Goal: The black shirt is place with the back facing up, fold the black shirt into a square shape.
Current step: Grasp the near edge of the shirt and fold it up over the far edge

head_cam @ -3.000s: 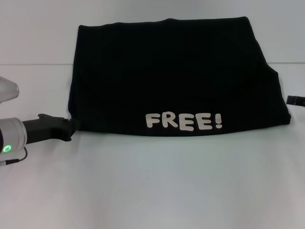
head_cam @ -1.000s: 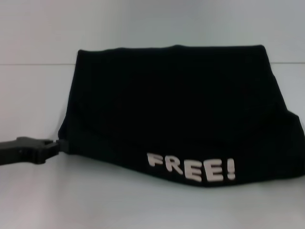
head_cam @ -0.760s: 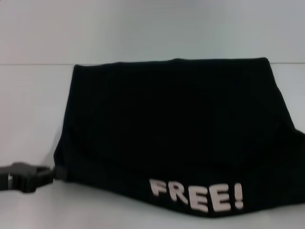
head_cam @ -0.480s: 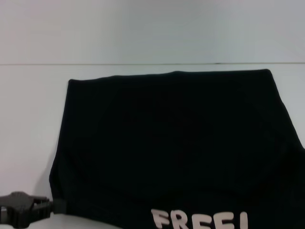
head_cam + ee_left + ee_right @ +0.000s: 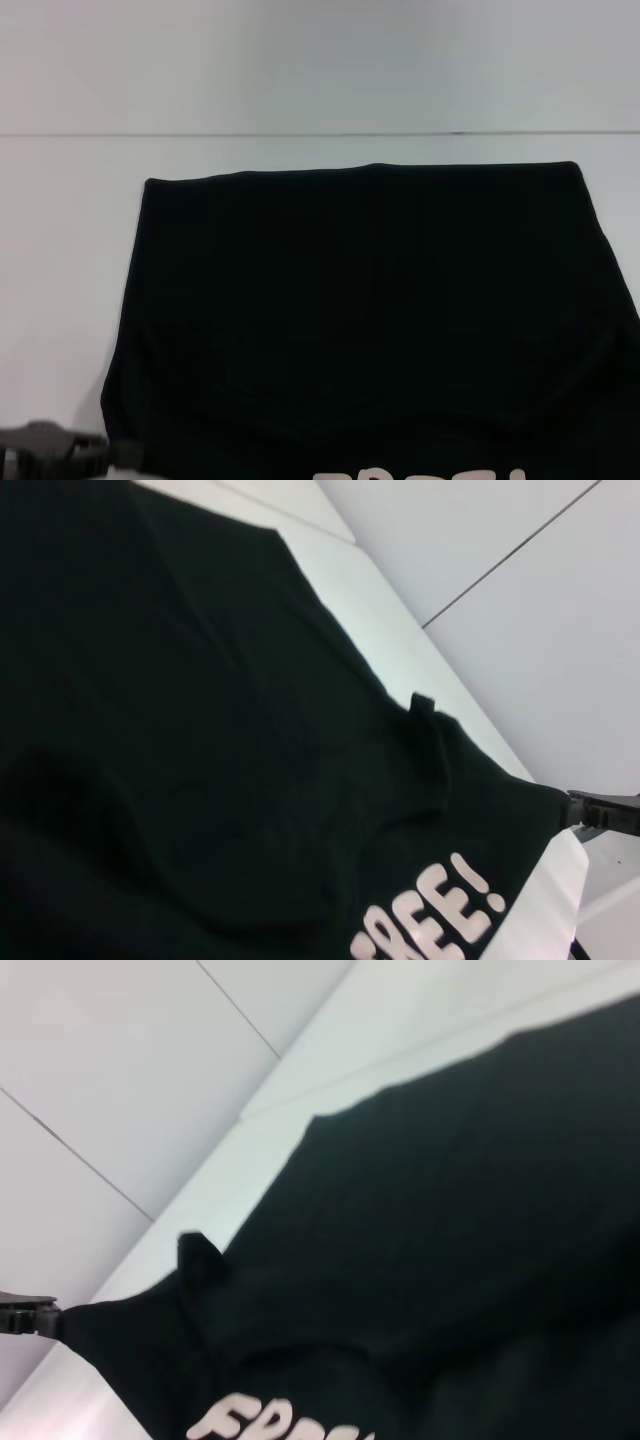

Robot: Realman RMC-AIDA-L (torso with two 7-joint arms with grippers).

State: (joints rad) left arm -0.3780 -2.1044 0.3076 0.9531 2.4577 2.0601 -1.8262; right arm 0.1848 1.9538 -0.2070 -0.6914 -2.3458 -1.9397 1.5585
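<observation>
The black shirt [image 5: 365, 320] lay on the white bench [image 5: 70, 250] as a wide dark panel, its far edge straight and level, its near edge running out of the head view so that only the tops of the white lettering [image 5: 420, 474] showed there. The left end effector [image 5: 105, 455] sat at the shirt's near left corner, touching the fabric; its fingers appeared closed on that corner, with the cloth drawn taut toward them. The right end effector [image 5: 600, 810] was out of the head view, but the left wrist view showed it at the shirt's opposite near corner, clamped on the fabric edge just beside the lettering.

The step in hand looked like a lengthwise fold, both near corners being carried together while the far part of the shirt stayed flat on the bench. The shirt was already narrowed to a rectangle, so the task seemed past its middle. The next move would probably call for laying the held edge down evenly, keeping both corners level with one another so no crease set, then releasing and checking that the outline came out square.
</observation>
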